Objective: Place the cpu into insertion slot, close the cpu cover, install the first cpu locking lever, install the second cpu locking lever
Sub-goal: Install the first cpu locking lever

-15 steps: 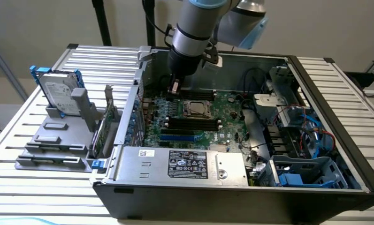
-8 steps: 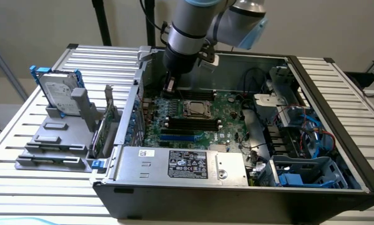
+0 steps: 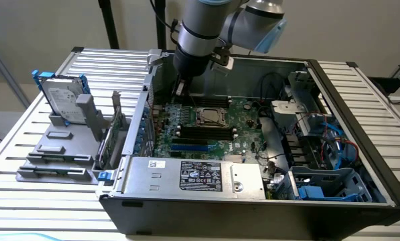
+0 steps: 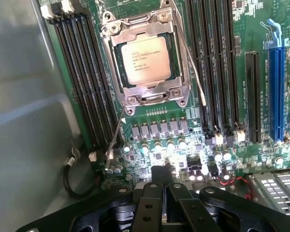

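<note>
The claw (image 4: 163, 187) is pinched together, holding nothing, just above the green board (image 4: 150, 114); the chip (image 4: 146, 59) sits in its socket (image 4: 116, 65); the cover (image 4: 152, 94) lies on top to hold it down; both thin levers (image 4: 117, 130) look loose, not locked.

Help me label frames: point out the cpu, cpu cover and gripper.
cpu (image 4: 146, 60), wrist view, metal face centre.
cpu cover (image 4: 180, 53), wrist view, frame bar.
gripper (image 4: 163, 176), wrist view, between fingertips.
</note>
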`<control>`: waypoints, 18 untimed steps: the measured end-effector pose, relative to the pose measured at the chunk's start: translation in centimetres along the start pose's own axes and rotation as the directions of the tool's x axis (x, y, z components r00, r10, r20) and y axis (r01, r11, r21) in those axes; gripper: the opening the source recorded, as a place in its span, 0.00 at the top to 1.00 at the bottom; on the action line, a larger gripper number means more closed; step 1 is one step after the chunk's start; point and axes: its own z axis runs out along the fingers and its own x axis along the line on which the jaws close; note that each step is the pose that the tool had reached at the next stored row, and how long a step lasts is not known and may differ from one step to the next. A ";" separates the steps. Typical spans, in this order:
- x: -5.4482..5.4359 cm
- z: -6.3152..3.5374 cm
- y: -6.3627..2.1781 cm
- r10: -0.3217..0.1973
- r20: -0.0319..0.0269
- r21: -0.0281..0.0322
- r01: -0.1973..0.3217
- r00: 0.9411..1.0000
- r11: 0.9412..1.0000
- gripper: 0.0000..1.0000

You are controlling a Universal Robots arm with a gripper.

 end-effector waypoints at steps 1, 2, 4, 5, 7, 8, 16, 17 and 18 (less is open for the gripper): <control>0.0 -0.04 -0.02 0.010 -0.005 -0.001 -0.010 1.000 1.000 0.89; 0.0 -0.07 -0.03 0.020 -0.010 -0.001 -0.020 1.000 1.000 0.89; 0.0 -0.11 -0.07 0.040 -0.021 -0.001 -0.040 0.999 0.999 0.89; 0.0 -0.12 -0.09 0.050 -0.026 -0.001 -0.050 0.998 0.999 0.89; 0.0 -0.13 -0.13 0.068 -0.039 0.000 -0.068 0.997 0.998 0.89; 0.0 -0.13 -0.15 0.077 -0.046 0.000 -0.077 0.996 0.997 0.89; -0.1 -0.09 -0.28 0.142 -0.102 0.009 -0.142 0.985 0.990 0.89; -0.1 -0.08 -0.27 0.153 -0.106 0.009 -0.153 0.982 0.988 0.89; -0.1 -0.05 -0.26 0.165 -0.110 0.008 -0.165 0.980 0.986 0.89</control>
